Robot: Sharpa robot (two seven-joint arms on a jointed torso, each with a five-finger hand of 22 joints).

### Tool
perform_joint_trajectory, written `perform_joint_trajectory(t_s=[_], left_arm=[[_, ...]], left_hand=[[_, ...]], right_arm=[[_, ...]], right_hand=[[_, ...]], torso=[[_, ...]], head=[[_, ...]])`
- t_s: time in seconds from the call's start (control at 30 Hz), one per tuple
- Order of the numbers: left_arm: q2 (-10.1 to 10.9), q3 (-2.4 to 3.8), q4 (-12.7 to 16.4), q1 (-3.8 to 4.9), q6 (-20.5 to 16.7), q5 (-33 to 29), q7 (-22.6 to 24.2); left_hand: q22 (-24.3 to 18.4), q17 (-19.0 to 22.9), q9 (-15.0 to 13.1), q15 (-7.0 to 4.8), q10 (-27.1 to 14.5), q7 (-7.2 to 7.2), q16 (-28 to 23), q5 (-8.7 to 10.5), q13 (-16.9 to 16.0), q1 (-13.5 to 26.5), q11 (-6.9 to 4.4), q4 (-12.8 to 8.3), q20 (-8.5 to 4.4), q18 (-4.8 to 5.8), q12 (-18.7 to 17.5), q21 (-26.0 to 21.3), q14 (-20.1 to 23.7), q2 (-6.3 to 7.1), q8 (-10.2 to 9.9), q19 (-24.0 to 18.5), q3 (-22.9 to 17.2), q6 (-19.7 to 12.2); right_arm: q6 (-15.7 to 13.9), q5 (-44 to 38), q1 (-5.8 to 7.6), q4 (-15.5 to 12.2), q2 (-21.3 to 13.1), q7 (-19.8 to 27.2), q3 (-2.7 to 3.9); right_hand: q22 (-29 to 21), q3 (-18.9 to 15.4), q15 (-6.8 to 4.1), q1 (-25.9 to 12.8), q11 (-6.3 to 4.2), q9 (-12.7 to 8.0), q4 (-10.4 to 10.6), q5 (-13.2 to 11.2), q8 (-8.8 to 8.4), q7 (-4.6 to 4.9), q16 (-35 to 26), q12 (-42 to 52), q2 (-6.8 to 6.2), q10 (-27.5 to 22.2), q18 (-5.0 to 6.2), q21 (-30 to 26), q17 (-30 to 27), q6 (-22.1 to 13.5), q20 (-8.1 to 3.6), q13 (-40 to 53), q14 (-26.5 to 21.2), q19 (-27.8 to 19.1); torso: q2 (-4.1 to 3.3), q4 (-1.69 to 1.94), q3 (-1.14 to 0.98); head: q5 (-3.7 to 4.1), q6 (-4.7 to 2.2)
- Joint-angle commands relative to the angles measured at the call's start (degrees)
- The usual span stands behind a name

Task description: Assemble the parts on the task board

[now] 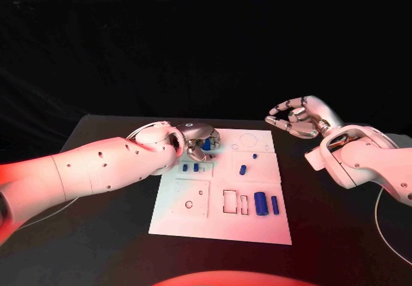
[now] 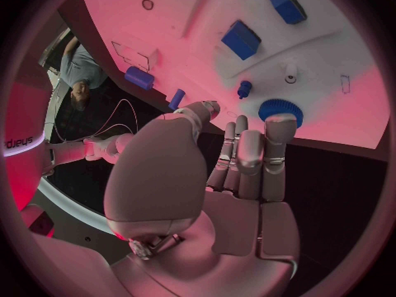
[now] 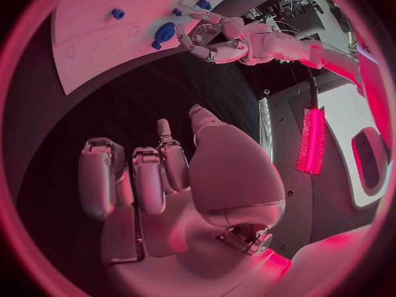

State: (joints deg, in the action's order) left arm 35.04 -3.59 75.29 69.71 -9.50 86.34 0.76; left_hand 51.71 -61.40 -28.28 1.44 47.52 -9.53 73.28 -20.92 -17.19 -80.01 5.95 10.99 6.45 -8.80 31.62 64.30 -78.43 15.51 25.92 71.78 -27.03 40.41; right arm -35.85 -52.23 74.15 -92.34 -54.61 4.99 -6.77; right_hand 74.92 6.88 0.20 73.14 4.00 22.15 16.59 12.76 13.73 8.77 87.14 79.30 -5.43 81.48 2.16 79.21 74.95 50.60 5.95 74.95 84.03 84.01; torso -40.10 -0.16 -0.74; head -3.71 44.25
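Observation:
The white task board (image 1: 176,196) lies in the middle of the black table. My left hand (image 1: 199,138) hovers over its far left corner with its fingers partly curled. Its fingertips (image 2: 279,127) reach the edge of a blue gear (image 2: 280,110) and nothing is held. A small blue peg (image 2: 244,88) stands just past the gear. My right hand (image 1: 296,117) hangs above the table to the right of the board, loosely curled and empty. The right wrist view also shows the left hand (image 3: 210,39) beside the gear (image 3: 162,33).
Two short blue blocks (image 1: 190,168) sit on the near side of the left hand. Two small blue pieces (image 1: 243,170) (image 1: 254,157) stand mid-board. A thick blue cylinder (image 1: 260,199) and a slim one (image 1: 275,204) lie near the board's right front, beside rectangular slots (image 1: 230,201).

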Motion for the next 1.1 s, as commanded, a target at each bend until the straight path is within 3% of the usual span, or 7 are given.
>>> perform_joint_trajectory(t_s=[0.03,0.57,1.1], left_arm=[[-0.5,0.02,-0.6,-0.04,5.0,4.0,-1.4],[-2.3,-0.01,-2.7,-0.14,7.5,5.3,-4.3],[-3.2,-0.01,-3.5,-0.34,8.0,5.4,-4.9]], left_hand=[[0.7,-0.2,0.3,-0.01,0.2,0.07,0.5,0.18,0.3,-0.2,-0.02,-0.2,0.03,1.25,-0.4,0.6,-0.6,0.09,-0.3,0.6,0.3,0.6],[4.4,-0.8,2.3,-0.29,2.6,0.39,2.1,0.16,1.8,-1.1,-0.36,-0.6,0.04,1.8,-0.4,3.8,-1.6,-0.57,-1.1,1.8,-1.2,3.5],[6.7,-0.7,3.9,-0.73,5.2,0.65,3.0,0.95,3.0,-2.5,-0.86,-2.0,-0.11,2.13,-0.6,5.6,-2.2,-2.34,-1.9,2.5,-3.6,6.1]], right_arm=[[0.4,-0.2,-0.04,0.0,0.1,0.5,0.01],[0.4,-0.2,-0.07,0.0,0.2,0.5,0.01],[0.5,-0.2,-0.07,-0.1,0.2,0.5,0.01]], right_hand=[[7.3,-0.3,-0.48,-0.5,-0.02,0.1,0.0,0.4,0.28,-0.01,-0.4,-0.2,0.08,-0.4,0.53,-0.2,5.6,-0.5,-0.28,4.8,3.9,0.6],[7.3,-0.3,-0.49,-0.4,-0.03,0.1,-0.1,0.5,0.38,-0.02,-0.4,-0.2,0.18,-0.4,0.53,-0.2,5.7,-0.5,-0.29,4.8,3.9,0.6],[7.3,-0.3,-0.49,-0.4,-0.03,0.1,-0.1,0.5,0.38,-0.02,-0.4,-0.2,0.18,-0.4,0.53,-0.2,5.7,-0.5,-0.29,4.8,3.9,0.6]], torso=[[0.04,0.03,-0.03],[0.0,0.02,-0.03],[0.07,0.09,-0.06]], head=[[0.08,0.06],[0.15,-0.04],[0.25,0.29]])
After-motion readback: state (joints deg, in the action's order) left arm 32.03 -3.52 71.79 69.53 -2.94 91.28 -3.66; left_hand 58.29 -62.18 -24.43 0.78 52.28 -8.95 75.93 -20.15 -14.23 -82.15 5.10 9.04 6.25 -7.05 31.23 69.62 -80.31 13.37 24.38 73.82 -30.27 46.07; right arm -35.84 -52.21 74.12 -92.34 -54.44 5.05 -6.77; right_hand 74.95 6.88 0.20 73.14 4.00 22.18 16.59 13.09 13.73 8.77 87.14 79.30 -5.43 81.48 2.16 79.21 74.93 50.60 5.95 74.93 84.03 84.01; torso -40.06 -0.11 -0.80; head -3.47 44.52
